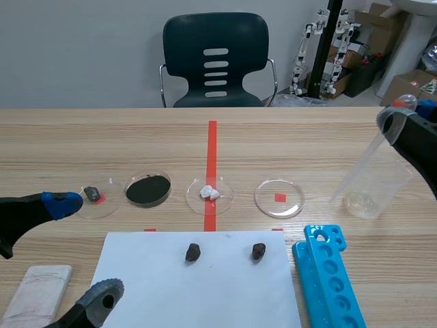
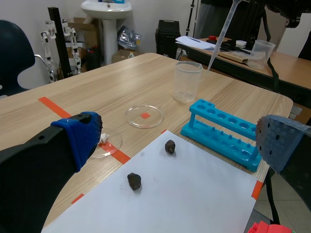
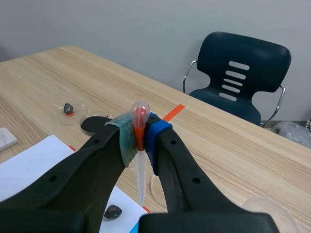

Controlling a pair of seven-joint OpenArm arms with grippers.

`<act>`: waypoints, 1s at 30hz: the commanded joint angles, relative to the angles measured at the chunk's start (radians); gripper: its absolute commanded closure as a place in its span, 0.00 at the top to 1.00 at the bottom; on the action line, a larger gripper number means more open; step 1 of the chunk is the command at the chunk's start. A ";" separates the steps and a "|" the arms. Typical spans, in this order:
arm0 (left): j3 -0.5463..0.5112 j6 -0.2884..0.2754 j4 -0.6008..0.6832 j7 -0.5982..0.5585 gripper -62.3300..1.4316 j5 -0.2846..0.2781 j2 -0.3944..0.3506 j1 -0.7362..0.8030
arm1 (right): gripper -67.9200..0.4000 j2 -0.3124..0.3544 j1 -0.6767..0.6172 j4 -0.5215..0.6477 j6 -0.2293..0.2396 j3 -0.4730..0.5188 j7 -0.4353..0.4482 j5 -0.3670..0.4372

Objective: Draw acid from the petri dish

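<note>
**Right claw clamped on the pipette, left claw spread wide**

Clock directions follow the scene view, twelve pointing away from the robot. The light wooden table (image 1: 82, 137) carried everything. The left gripper (image 1: 82, 249) stood at the nine o'clock of the white paper sheet (image 1: 225, 294), its fingers wide apart. The blue plastic test-tube rack (image 1: 331, 280) lay just beside the sheet at three o'clock. The clear plastic beaker (image 1: 372, 188) stood at the rack's one o'clock. The clear round petri dish (image 1: 280, 198), over a red mark, sat at the beaker's nine o'clock, apart from it. The right gripper (image 3: 139, 131) was raised at the beaker's one o'clock. It pinched a translucent plastic pipette (image 3: 140, 170) at its red band, the tip slanting down close by the beaker. Two small dark stones (image 1: 193, 252) rested on the sheet.
</note>
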 commanded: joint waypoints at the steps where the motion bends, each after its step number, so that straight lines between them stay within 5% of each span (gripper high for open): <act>1: -0.003 0.000 0.012 -0.016 1.00 -0.010 0.005 0.002 | 0.01 0.002 0.039 0.010 -0.001 0.011 0.006 0.008; 18: -0.003 0.000 0.012 -0.016 1.00 -0.010 0.005 0.002 | 0.01 0.002 0.318 -0.032 -0.008 -0.005 -0.197 0.023; 30: -0.003 0.000 0.012 -0.016 1.00 -0.010 0.005 0.002 | 0.01 -0.053 0.596 -0.291 -0.008 -0.233 -0.220 0.033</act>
